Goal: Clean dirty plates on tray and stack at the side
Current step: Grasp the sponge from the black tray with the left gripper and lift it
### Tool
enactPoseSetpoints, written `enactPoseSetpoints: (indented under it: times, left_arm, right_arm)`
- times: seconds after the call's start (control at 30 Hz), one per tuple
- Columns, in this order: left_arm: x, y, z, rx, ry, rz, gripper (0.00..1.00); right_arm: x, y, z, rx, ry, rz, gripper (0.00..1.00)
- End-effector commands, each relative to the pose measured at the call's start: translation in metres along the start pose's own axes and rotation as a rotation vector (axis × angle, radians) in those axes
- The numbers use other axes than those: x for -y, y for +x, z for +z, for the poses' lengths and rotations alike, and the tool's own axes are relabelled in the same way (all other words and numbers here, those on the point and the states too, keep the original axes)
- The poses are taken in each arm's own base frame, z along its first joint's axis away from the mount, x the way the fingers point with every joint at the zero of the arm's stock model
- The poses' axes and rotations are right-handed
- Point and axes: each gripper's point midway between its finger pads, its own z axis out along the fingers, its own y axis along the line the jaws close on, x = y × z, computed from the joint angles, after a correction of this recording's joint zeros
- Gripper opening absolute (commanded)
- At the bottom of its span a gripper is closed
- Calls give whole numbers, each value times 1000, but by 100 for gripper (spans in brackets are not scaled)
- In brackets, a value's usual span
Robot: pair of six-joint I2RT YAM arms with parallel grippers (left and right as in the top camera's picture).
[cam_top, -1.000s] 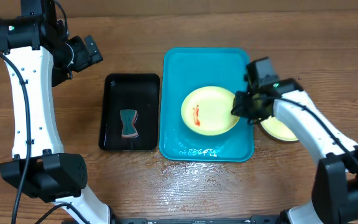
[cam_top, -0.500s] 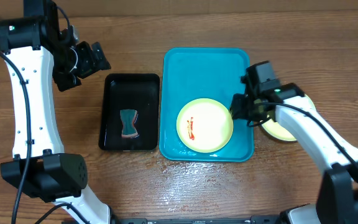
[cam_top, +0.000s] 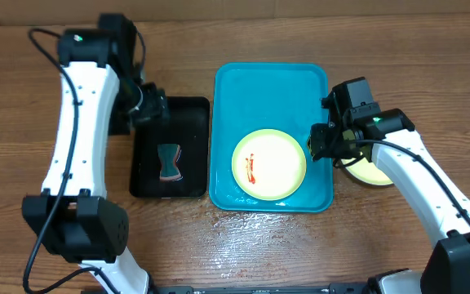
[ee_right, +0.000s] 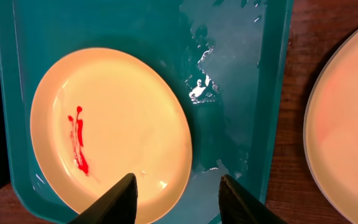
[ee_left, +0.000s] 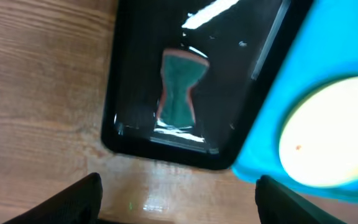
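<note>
Well, there is a big brown wooden table with two white robot arms at it. In the middle lies the tray, big and bright blue, and it is wet and shiny in spots. Just beside it on the left sits a smaller black tray.

One of the plates lies flat in the blue tray, down near the front edge. It is pale yellow-green with a little red smear left of its middle. Another plate sits on the table just past the blue tray's right side, partly hidden under the right arm.

A small green sponge with a pinched middle lies in the black tray.

The right gripper hangs over the right edge of the dirty plate. Its two fingers stand partly apart and hold nothing. The plate's rim shows between them, lower down.

The left gripper is above the black tray's far end. Its fingers are spread wide and hold nothing. The sponge lies below it, well apart from the fingers.
</note>
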Motion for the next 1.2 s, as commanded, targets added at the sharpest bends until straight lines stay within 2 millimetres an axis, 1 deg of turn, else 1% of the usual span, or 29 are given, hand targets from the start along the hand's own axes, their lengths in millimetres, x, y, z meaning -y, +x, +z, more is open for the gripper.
enactPoseSetpoints:
  times: [0.0, 0.13, 0.23, 0.33, 0.4, 0.5, 0.57, 0.6, 0.63, 0.7, 0.73, 0.8, 0.83, 0.9, 0.93, 1.0, 1.07, 1.13, 1.17]
  left_arm:
    - [-9, 14, 41, -77, -43, -64, 78]
    - [1, 27, 94, -136, 32, -71, 71]
    - [10, 36, 123, -159, 94, -70, 63]
    - [8, 38, 143, -143, 92, -66, 52]
    - [5, 35, 152, -114, 81, -62, 47]
    - [-4, 28, 160, -68, 34, -57, 38]
    - [-6, 24, 163, -44, 17, -53, 27]
    - [-6, 22, 163, -33, 15, -52, 18]
    - [-6, 20, 163, -28, 16, -52, 13]
    - [-5, 18, 163, -19, 21, -51, 9]
    - [-5, 18, 163, -18, 21, -51, 4]
    - [-6, 17, 163, -14, 17, -50, 4]
    - [-5, 17, 163, -15, 18, -50, 8]
    - [-6, 19, 163, -22, 17, -51, 49]
    - [-6, 21, 163, -29, 14, -51, 52]
    - [-7, 22, 164, -32, 12, -32, 51]
    - [-7, 21, 165, -27, 11, -26, 47]
    - [-6, 19, 168, -11, 7, -22, 38]
    - [-5, 17, 169, 0, 7, -17, 32]
  right_arm:
    - [6, 7, 5, -17, 15, -1, 45]
    - [6, 8, 5, -19, 16, -1, 45]
    - [6, 8, 5, -17, 16, -1, 45]
    - [5, 7, 5, -14, 14, -2, 45]
    - [5, 7, 5, -14, 14, -1, 45]
    - [5, 7, 5, -14, 15, -1, 45]
    - [6, 7, 5, -14, 15, 11, 45]
    - [6, 7, 5, -13, 18, 25, 45]
    - [10, 6, 5, -7, 38, 60, 50]
    - [20, 4, 4, 9, 95, 128, 52]
    - [23, 3, 4, 17, 114, 143, 53]
    - [25, 2, 3, 22, 121, 143, 56]
    - [24, 3, 4, 21, 120, 143, 58]
    - [25, 4, 3, 16, 122, 134, 62]
    - [25, 4, 3, 14, 122, 122, 64]
    - [25, 4, 4, 13, 122, 94, 64]
    - [24, 4, 4, 12, 121, 73, 65]
    - [21, 4, 4, 8, 102, 53, 65]
    - [17, 4, 5, 4, 84, 43, 65]
